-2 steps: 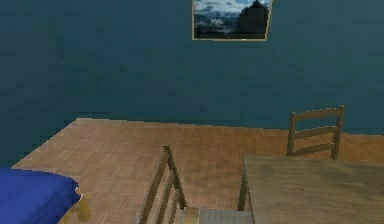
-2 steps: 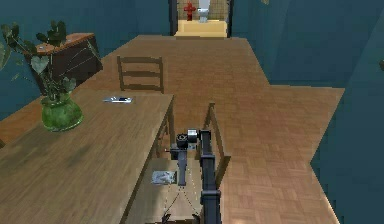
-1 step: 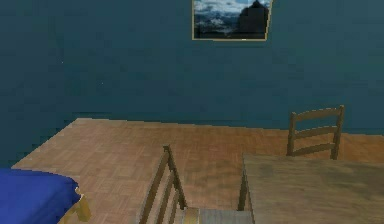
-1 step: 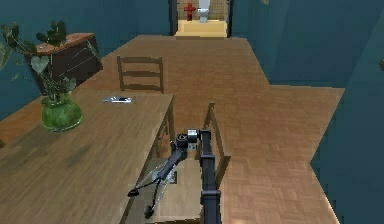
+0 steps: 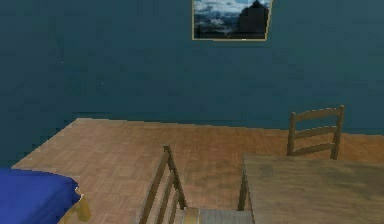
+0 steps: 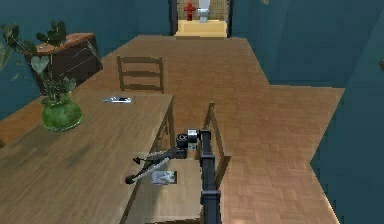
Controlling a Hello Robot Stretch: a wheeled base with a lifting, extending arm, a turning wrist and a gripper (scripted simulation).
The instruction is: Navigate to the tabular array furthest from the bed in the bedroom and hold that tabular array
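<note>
A wooden table (image 6: pixel 70 165) takes up the arm side view's left half. The same table (image 5: pixel 320 190) reaches into the forward view's lower right. The dark arm (image 6: pixel 207 175) rises from the bottom edge, and the gripper (image 6: pixel 138 170) reaches left over the table's near corner. A small flat grey thing (image 6: pixel 165 178) lies on a chair seat by the fingers, so I cannot tell whether the gripper holds anything. The bed's blue corner (image 5: pixel 35 195) sits at the forward view's lower left.
A leafy plant in a green vase (image 6: pixel 60 110) and a small flat object (image 6: pixel 118 98) stand on the table. Chairs (image 6: pixel 140 72) (image 5: pixel 170 195) (image 5: pixel 316 132) ring it. A dark cabinet (image 6: pixel 70 55) stands left, a doorway (image 6: pixel 200 15) far off. Bare wooden floor (image 6: pixel 270 120) lies to the right.
</note>
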